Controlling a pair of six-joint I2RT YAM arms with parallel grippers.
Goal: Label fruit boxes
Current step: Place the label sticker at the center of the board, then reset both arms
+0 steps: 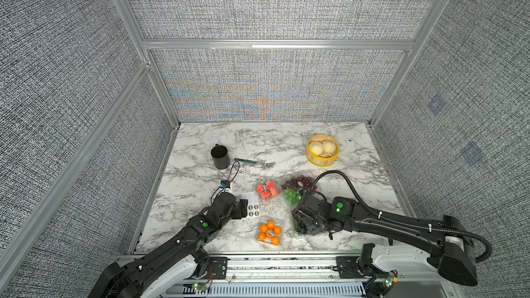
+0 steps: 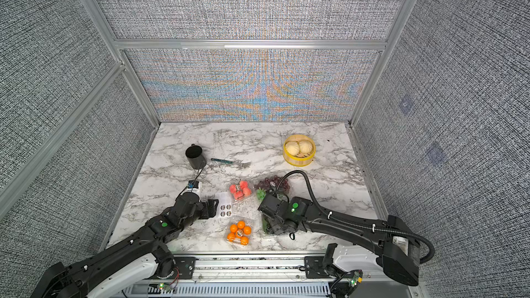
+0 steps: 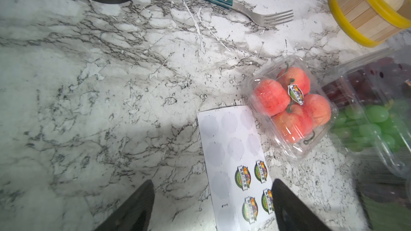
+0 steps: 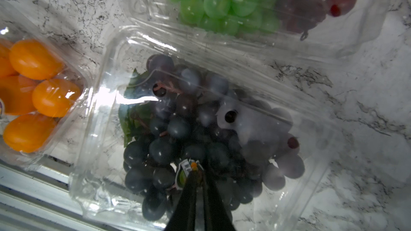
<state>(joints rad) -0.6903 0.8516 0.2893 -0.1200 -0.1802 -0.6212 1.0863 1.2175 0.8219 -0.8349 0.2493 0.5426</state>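
Four clear fruit boxes sit near the front of the marble table. The red-fruit box [image 1: 266,190] [image 3: 293,107], the orange-ball box [image 1: 269,231] [image 4: 33,96] and the red-green grape box [image 1: 298,186] [image 4: 222,1] each carry a round sticker. My right gripper [image 4: 199,170] hangs over the dark grape box [image 1: 298,232] [image 4: 200,118], its fingers pinched together on a sticker [image 4: 186,171] at the lid. My left gripper [image 3: 213,196] [image 1: 243,207] stands open low over the white sticker sheet [image 3: 233,163] [image 1: 251,207], nothing between its fingers.
A black cup [image 1: 220,156] and a green-handled fork [image 1: 255,162] lie at the back left. A yellow bamboo steamer [image 1: 322,160] with buns is at the back right. A small blue-white device [image 1: 226,186] with a cable sits by my left wrist. Grey walls enclose three sides.
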